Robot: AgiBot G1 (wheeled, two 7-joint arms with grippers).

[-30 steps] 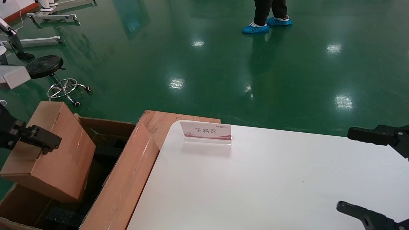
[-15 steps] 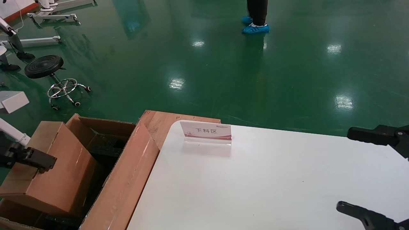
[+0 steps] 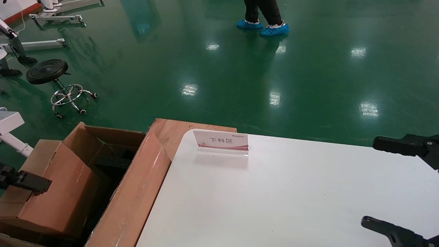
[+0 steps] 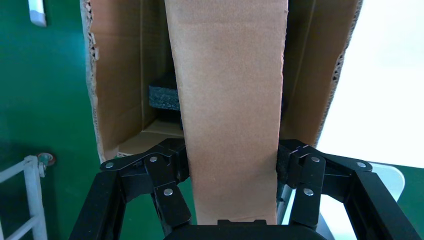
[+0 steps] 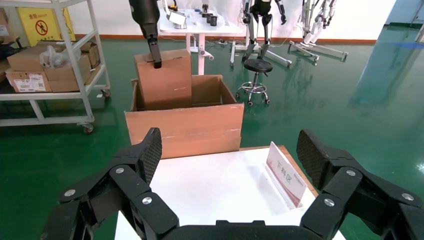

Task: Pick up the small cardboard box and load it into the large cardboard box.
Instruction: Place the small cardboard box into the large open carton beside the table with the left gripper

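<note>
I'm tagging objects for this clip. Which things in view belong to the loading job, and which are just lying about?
Belong to the job:
small cardboard box, clamped in the left gripper
large cardboard box

Just lying about:
sign stand on the white table
wooden board
stool
right gripper, idle, jaws apart

Glossy green floor (image 3: 219, 68) (glare patches)
</note>
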